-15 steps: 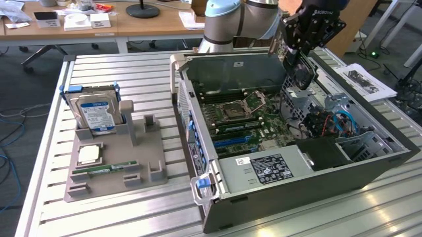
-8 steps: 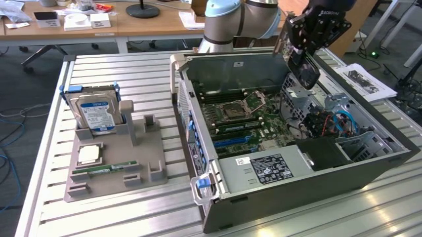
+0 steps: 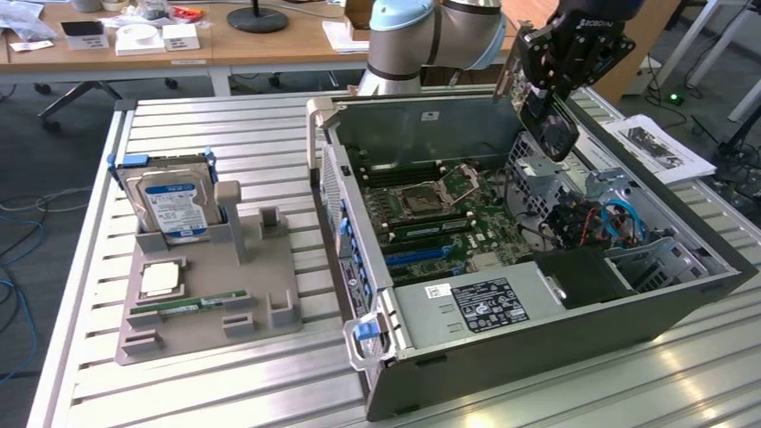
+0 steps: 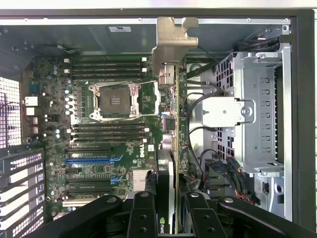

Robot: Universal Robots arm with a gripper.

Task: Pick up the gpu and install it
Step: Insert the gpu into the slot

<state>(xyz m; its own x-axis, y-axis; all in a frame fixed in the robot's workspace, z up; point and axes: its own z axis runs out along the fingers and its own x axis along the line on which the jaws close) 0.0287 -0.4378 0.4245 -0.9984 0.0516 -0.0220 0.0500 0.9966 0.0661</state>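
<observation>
The hand (image 3: 550,87) is pinching the gpu (image 3: 554,132) by its upper edge, hanging it on edge just above the open computer case (image 3: 666,294), over the motherboard (image 3: 440,214). Pickup looks done. The gpu is not yet sitting in a slot, so seating is left.

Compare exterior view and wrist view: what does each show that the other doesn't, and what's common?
Exterior only: the arm, the grey tray holding the hard drive and memory stick, and papers beside the case.
Wrist only: the gpu edge-on, with black fingers on either side of it.
Both: the gpu gripped over the open case, the motherboard, the empty CPU socket and the blue slot.
</observation>
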